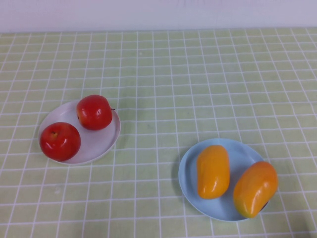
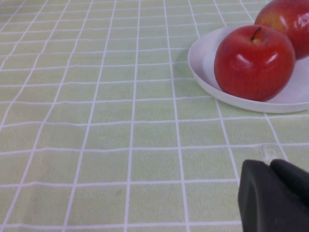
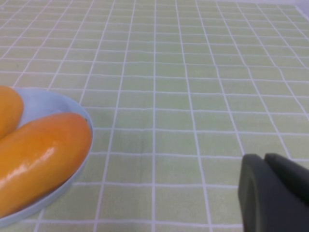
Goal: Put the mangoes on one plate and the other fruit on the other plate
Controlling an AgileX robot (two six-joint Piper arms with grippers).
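Observation:
Two orange-yellow mangoes (image 1: pixel 213 171) (image 1: pixel 255 189) lie on the light blue plate (image 1: pixel 237 153) at the front right; the right one overhangs its rim. Two red apples (image 1: pixel 94 112) (image 1: pixel 60 141) sit on the white plate (image 1: pixel 99 144) at the left. Neither arm shows in the high view. My left gripper (image 2: pixel 270 164) is shut and empty, just short of the white plate (image 2: pixel 203 63) and the near apple (image 2: pixel 254 62). My right gripper (image 3: pixel 265 157) is shut and empty, to one side of the blue plate (image 3: pixel 48 104) and a mango (image 3: pixel 41 159).
A light green cloth with a white grid (image 1: pixel 198 89) covers the whole table. A pale wall (image 1: pixel 158 15) runs along the far edge.

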